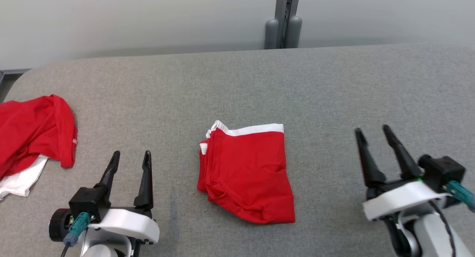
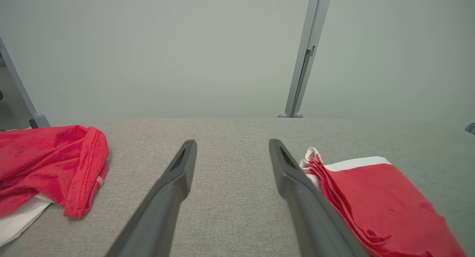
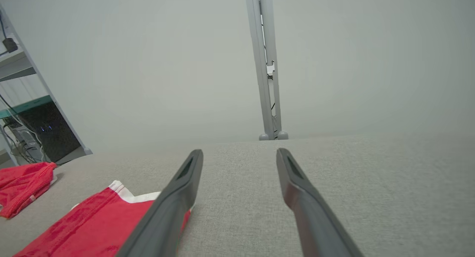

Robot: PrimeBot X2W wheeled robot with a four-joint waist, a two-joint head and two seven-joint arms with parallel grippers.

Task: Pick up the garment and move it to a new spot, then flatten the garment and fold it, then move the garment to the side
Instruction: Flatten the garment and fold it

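The garment (image 1: 246,173) lies folded at the middle of the grey surface (image 1: 237,86) — a red rectangle of stacked layers with a white band along its far edge and the layer edges fanned at its left side; its near left corner is slightly rumpled; nothing touches it; the left hand (image 1: 132,153) sits to the garment's near left, fingers pointing away from the robot and spread apart with nothing between them; in the left wrist view the garment (image 2: 382,201) lies just beside that hand's right finger, partly hidden behind it, with bare grey cloth in the gap; the right hand (image 1: 372,129) is well apart from the garment on the other side — its fingers likewise spread and empty, leaning a little leftward; in the right wrist view the garment (image 3: 92,227) runs behind the left finger; a crumpled red cloth (image 1: 35,131) lies at the surface's left edge over a white cloth (image 1: 22,179), well apart from the garment; a grey post (image 1: 284,19) rises behind the far edge
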